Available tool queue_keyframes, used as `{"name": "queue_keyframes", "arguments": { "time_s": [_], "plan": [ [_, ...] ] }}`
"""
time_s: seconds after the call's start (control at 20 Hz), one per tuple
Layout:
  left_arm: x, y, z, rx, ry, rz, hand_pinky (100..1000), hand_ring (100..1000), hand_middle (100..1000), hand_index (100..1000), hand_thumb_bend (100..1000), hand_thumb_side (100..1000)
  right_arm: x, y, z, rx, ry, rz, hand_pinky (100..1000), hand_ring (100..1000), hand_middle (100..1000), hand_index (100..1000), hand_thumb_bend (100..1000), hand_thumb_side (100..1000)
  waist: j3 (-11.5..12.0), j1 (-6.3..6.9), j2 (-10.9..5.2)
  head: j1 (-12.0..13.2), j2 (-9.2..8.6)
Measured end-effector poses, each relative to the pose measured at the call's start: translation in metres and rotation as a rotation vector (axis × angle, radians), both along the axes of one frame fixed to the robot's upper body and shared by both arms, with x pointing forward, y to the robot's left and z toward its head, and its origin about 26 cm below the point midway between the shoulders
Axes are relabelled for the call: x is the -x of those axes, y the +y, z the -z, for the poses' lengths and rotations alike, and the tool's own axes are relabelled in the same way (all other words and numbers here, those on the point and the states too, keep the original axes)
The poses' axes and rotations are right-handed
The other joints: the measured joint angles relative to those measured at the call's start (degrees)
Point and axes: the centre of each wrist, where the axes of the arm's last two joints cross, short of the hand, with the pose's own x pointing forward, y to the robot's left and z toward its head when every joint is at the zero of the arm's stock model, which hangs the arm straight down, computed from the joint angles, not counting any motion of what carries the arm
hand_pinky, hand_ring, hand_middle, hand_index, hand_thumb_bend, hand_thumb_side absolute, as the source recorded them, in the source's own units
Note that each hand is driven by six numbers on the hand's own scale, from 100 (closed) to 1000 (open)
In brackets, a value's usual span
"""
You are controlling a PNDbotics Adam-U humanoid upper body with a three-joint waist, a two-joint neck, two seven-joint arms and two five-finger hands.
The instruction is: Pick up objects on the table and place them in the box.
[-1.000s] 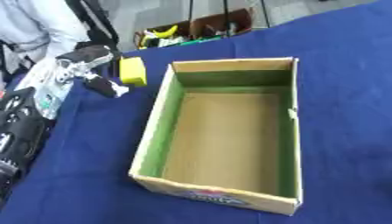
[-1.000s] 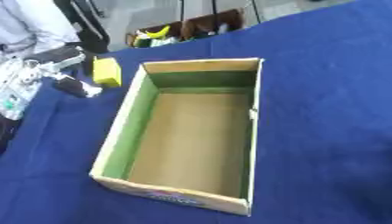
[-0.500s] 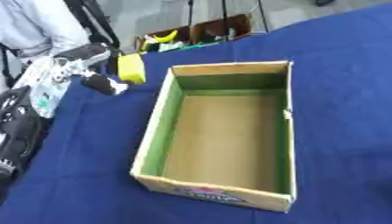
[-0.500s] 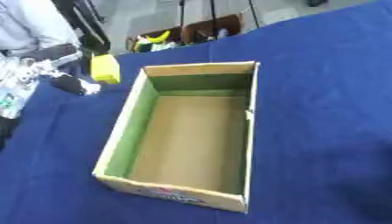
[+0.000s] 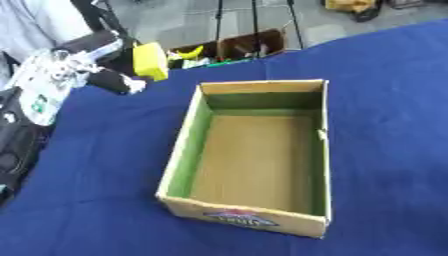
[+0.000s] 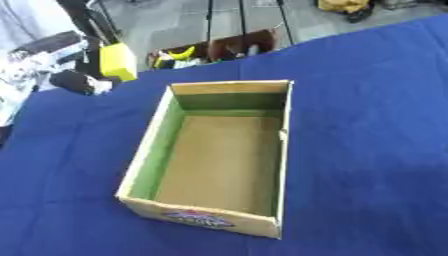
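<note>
In the left eye view, an open cardboard box (image 5: 254, 160) sits on the blue surface (image 5: 96, 165), slightly askew, with green inner walls and a bare brown floor. A printed label shows on its near outer wall. Nothing lies inside it. At the upper left, near the far edge of the surface, the left robot hand (image 5: 74, 67) reaches in from the view's left side; it is black with pale and silver parts, and a dark finger with a pale tip (image 5: 118, 84) points down toward the cloth. A yellow block (image 5: 150, 61) is held up in this robot hand, at its right side, near the far left corner of the box but apart from it. Whether the fingers are curled or straight I cannot tell. A black arm part runs down the left edge of the picture. Beyond the surface, a brown crate (image 5: 229, 47) on the grey floor holds something yellow.

In the right eye view, the box lies further left, and the yellow block (image 6: 117, 61) shows upright over the far left edge of the surface, with the dark finger just to its lower left. The right robot hand shows in neither view.
</note>
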Motion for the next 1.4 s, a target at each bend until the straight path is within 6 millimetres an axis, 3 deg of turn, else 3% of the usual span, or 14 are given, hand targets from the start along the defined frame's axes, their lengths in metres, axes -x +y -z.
{"name": "queue_keyframes", "arguments": {
  "time_s": [0.25,0.65,0.95,1.1,1.25,1.4],
  "plan": [
    [0.009,-0.016,-0.009,-0.005,-0.012,0.034,368,523,462,618,100,400,0.001,0.002,0.004,-0.013,0.005,-0.001,897,1000,599,819,100,818,0.3,-0.56,-1.46,-1.2,0.63],
    [0.028,-0.067,-0.023,-0.046,-0.038,0.175,362,518,461,620,100,399,0.001,0.005,0.007,-0.030,0.010,-0.010,897,1000,598,818,100,817,0.7,-1.09,-3.03,-2.1,1.15],
    [0.027,-0.108,-0.025,-0.016,-0.007,0.307,345,508,454,617,100,371,0.001,0.007,0.008,-0.036,0.013,-0.015,898,1000,599,818,100,816,0.7,-1.10,-3.70,-2.1,1.75],
    [0.023,-0.127,-0.018,0.011,0.023,0.368,340,505,453,617,100,398,0.002,0.007,0.009,-0.036,0.014,-0.016,899,1000,599,818,100,818,0.7,-1.10,-3.88,-2.4,2.29],
    [0.019,-0.143,-0.009,0.040,0.055,0.417,337,504,453,617,100,399,0.002,0.008,0.009,-0.041,0.014,-0.018,899,1000,598,817,100,816,0.7,-1.10,-3.89,-3.6,3.82],
    [0.018,-0.151,-0.001,0.055,0.091,0.447,339,506,454,617,100,400,0.002,0.008,0.009,-0.043,0.012,-0.017,899,1000,598,817,100,816,0.8,-1.10,-3.93,-4.9,6.51]
  ]
}}
